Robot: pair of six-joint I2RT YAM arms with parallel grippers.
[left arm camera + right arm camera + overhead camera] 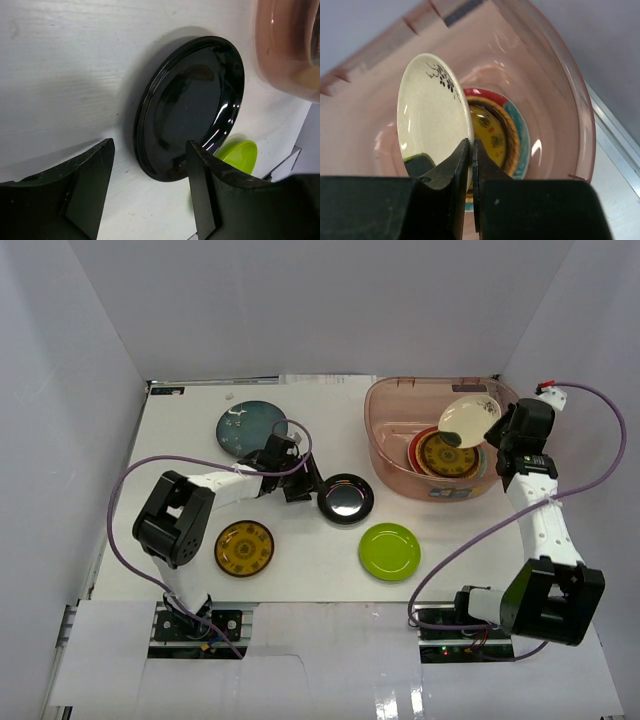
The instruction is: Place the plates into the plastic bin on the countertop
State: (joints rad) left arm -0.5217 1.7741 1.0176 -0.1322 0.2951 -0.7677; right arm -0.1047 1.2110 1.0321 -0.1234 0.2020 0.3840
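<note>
black fingers of the right gripper (471, 146) sit closest to the lens, pinched together on the lower rim of the cream plate (432, 110), which is tilted, its face mostly upward, with its small dark floral sprig uppermost. it hangs inside the plastic bin (555, 100), above a stack already lying flat on the bottom: a patterned yellow plate (492, 135) on top, with red and teal rims showing beneath it. from overhead the arm reaches in over the bin's right-hand rim.

across the table, the left gripper (150, 150) has its jaws apart, low over the countertop (60, 60), aimed at the near edge of the black plate (195, 100). one finger overlaps that edge in the wrist view; whether it touches i cannot tell. the lime green plate (240, 152) lies just beyond, and the bin wall is near. a teal plate (248, 427) and a second yellow-brown plate (244, 547) wait further out, untouched.

what worries me: the cream plate is held by a thin rim pinch and is tilted, so letting go here could drop it edge-first onto the stack and chip something. the black plate is glossy and flat on the surface, so the fingers may skid off and shove it toward the bin instead of lifting it.
</note>
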